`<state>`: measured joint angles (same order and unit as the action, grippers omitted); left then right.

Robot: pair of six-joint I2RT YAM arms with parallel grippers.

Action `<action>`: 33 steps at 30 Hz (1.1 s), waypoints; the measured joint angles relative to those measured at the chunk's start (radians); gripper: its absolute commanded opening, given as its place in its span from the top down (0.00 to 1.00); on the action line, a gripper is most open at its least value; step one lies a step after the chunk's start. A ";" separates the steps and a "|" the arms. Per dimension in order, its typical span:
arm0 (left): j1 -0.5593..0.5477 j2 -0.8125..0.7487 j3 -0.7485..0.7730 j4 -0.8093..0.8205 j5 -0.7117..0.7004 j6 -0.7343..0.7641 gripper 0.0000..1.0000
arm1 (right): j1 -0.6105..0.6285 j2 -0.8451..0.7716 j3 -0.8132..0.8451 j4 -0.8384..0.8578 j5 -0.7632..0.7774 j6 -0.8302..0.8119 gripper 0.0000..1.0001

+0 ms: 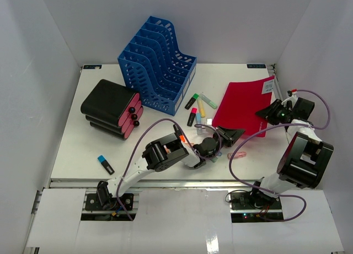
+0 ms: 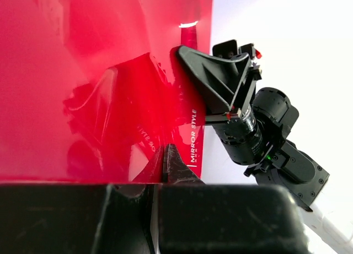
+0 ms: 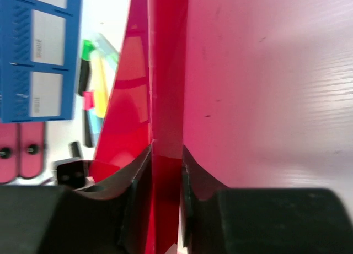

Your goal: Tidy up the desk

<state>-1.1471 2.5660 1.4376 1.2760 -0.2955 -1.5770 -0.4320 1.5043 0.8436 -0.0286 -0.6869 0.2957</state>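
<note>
Your right jaws are clamped on the red folder [image 3: 265, 72]. In the right wrist view a glossy red strip fills the gap between them and touches both. Your left jaws are pressed together, tips at the folder's shiny face near its lower left edge. The left wrist view does not show whether a sheet is caught between them.

The folder is thin, smooth plastic, rectangular and mirror-bright, with a pale label near its far right corner. It sits over the right half of the tabletop [image 1: 83, 149], a flat matte white surface that lies beneath both jaws and runs away to their left.

A scatter of highlighters [image 1: 199, 108] lies just beside the folder's left edge, and a purple cable [image 1: 234, 160] loops in front of it. The right wall stands close to your right arm [image 1: 303, 155].

The slotted blue file rack [image 1: 157, 64] stands at the far middle, with a stack of black-and-pink cases [image 1: 110, 106] to its left. The broadest bare room is front left, where a lone blue-capped marker [image 1: 106, 164] lies near the metal rail [image 1: 165, 183].
</note>
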 measured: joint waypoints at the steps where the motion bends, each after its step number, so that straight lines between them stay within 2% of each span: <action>1: 0.000 0.000 -0.002 -0.001 0.000 -0.002 1.00 | 0.000 0.000 0.000 0.007 -0.013 0.012 0.88; 3: 0.000 0.000 -0.009 0.003 0.000 -0.008 1.00 | 0.000 0.000 0.000 0.018 -0.034 0.037 0.92; 7: 0.004 -0.014 -0.039 0.024 -0.004 -0.020 0.96 | 0.004 0.000 -0.015 0.061 -0.072 0.090 0.92; 13: 0.002 -0.053 -0.105 0.045 0.051 -0.020 0.39 | 0.017 -0.002 -0.023 0.114 -0.134 0.140 0.92; 15: -0.008 -0.076 -0.140 0.046 0.105 -0.018 0.25 | 0.023 -0.017 -0.023 0.139 -0.148 0.148 0.92; 20: -0.035 -0.156 -0.226 0.046 0.193 -0.001 0.17 | 0.029 -0.105 -0.011 0.193 -0.166 0.166 0.92; 29: -0.023 -0.352 -0.393 0.048 0.273 0.078 0.16 | 0.029 -0.214 0.057 0.296 -0.194 0.189 0.92; 33: -0.015 -0.524 -0.531 0.037 0.316 0.168 0.16 | 0.041 -0.216 0.105 0.336 -0.205 0.192 0.92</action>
<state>-1.1622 2.0422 0.9068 1.3132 0.0205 -1.4087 -0.3909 1.2882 0.9485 0.3071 -0.8917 0.4879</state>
